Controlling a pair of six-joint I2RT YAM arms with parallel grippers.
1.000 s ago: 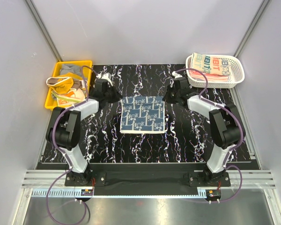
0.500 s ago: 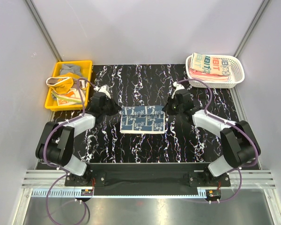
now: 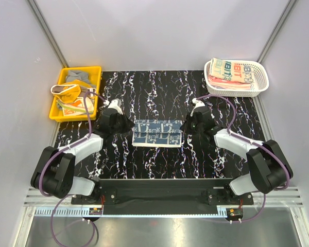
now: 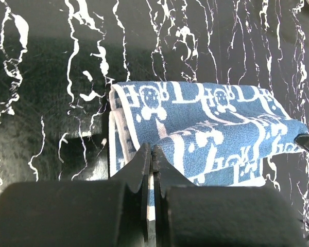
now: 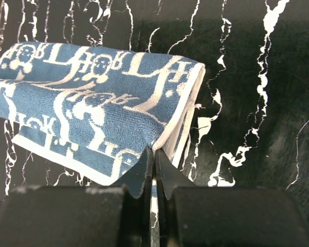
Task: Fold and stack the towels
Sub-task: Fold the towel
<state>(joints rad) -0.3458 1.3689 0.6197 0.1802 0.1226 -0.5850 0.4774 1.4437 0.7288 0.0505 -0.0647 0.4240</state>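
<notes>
As both arms [image 3: 87,145] lean inward, fingers [image 4: 140,167] pinch towel [image 3: 157,133].

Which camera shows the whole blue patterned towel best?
Top external: the blue patterned towel lies whole in frame between the arms. The left wrist view shows most of it, its left end doubled over and pinched in the left gripper; the right wrist view shows most of it, its right end pinched in the right gripper.

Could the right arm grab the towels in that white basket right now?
Probably not yet: the right claw is shut on the blue towel at its corner. Nothing stands between it and the basket, so after letting go it likely could.
</notes>
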